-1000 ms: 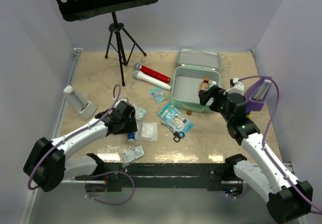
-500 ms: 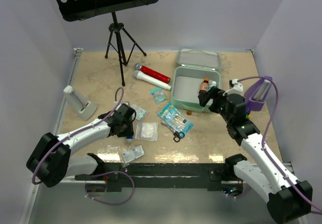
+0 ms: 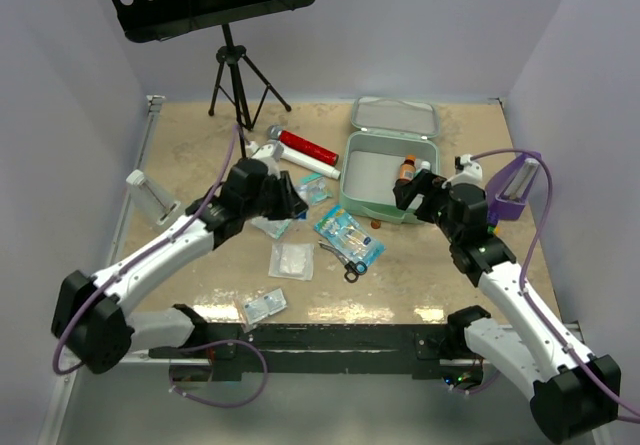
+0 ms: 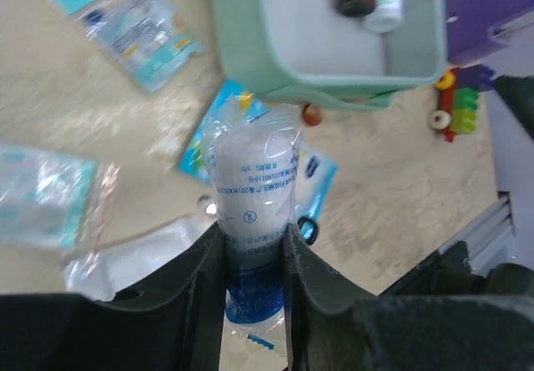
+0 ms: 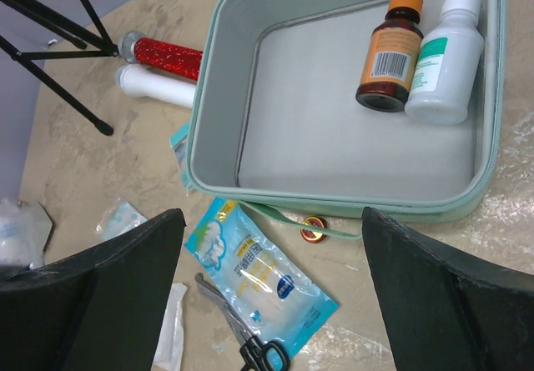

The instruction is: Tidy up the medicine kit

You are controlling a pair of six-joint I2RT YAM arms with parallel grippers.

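Left gripper [image 4: 250, 242] pinches film-wrapped white roll [image 4: 250, 171] mid-body, likely light, squashy, slick; right gripper [image 5: 273, 218] hangs spread wide over rigid medicine kit [image 5: 206, 137].

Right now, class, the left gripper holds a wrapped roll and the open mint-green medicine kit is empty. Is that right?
Not quite. The medicine kit is not empty: the right wrist view shows a brown bottle and a white bottle lying side by side in it. The rest stands: the kit is open and the left gripper holds the wrapped roll.
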